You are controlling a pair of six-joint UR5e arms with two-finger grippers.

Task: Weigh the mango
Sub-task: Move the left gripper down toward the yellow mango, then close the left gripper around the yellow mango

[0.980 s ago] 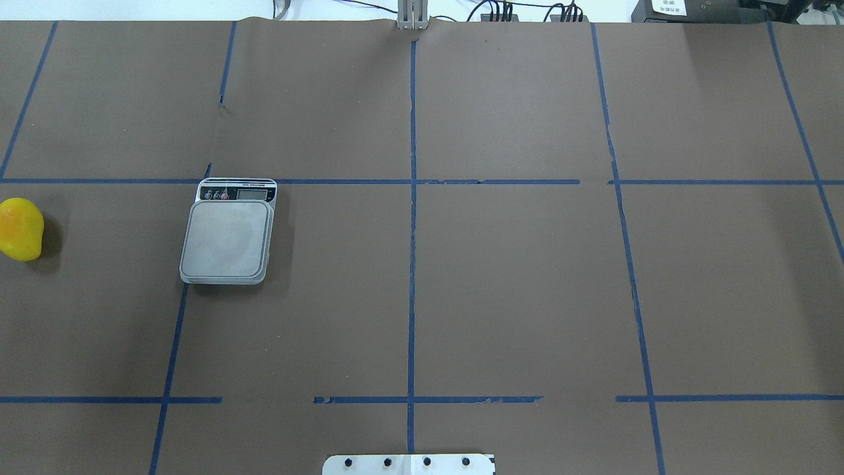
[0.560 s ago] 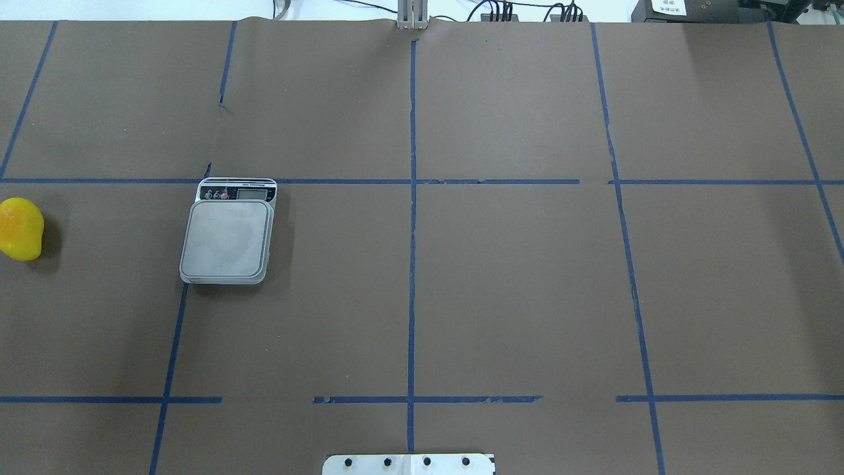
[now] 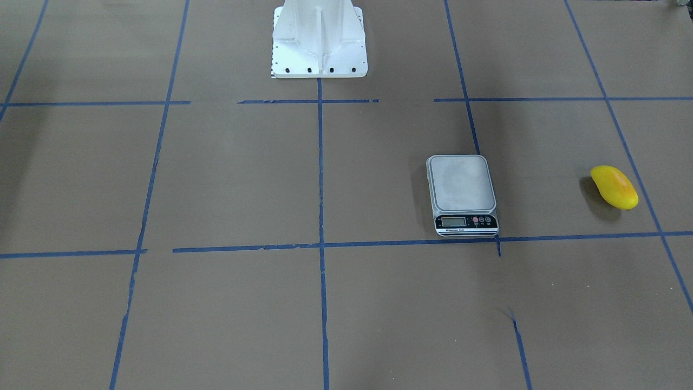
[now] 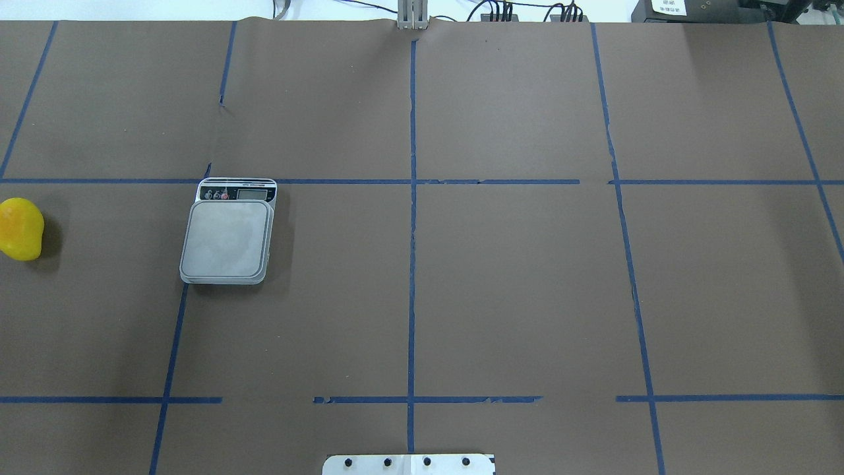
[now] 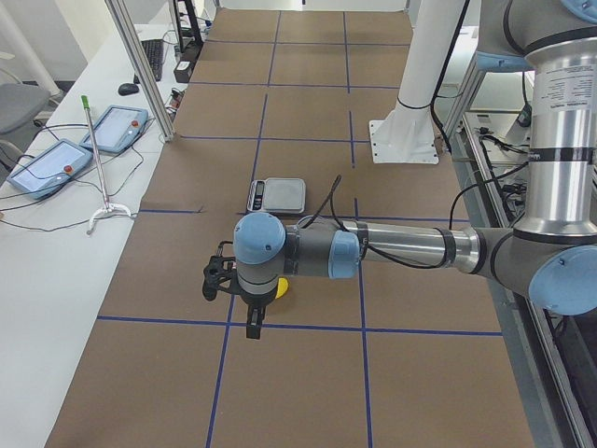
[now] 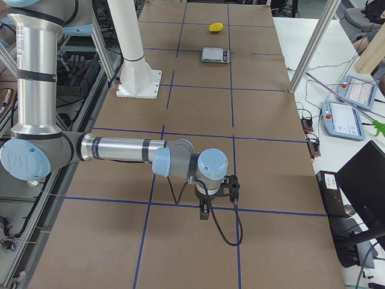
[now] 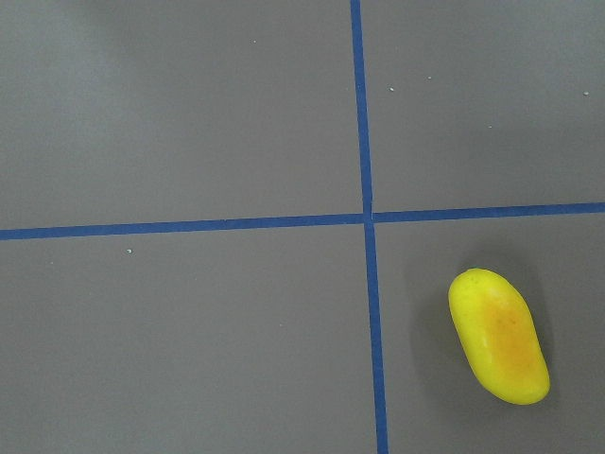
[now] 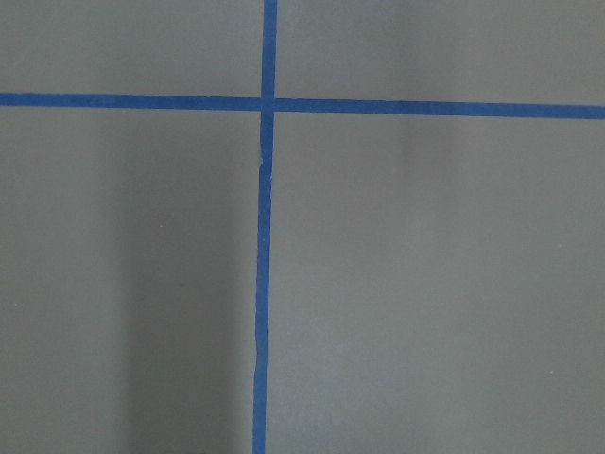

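Mango (image 7: 498, 337) lies below the left gripper (image 5: 253, 327), slightly off to one side; whether the jaws are open cannot be told. Best to centre over its middle, then pinch gently across the narrow width.

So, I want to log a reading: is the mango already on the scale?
No, the mango lies on the table apart from the scale, whose platform is bare.

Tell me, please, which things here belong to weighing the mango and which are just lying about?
For the job:
mango, on the table
scale, platform bare

Just lying about:
two control tablets on the side bench
keyboard
monitor
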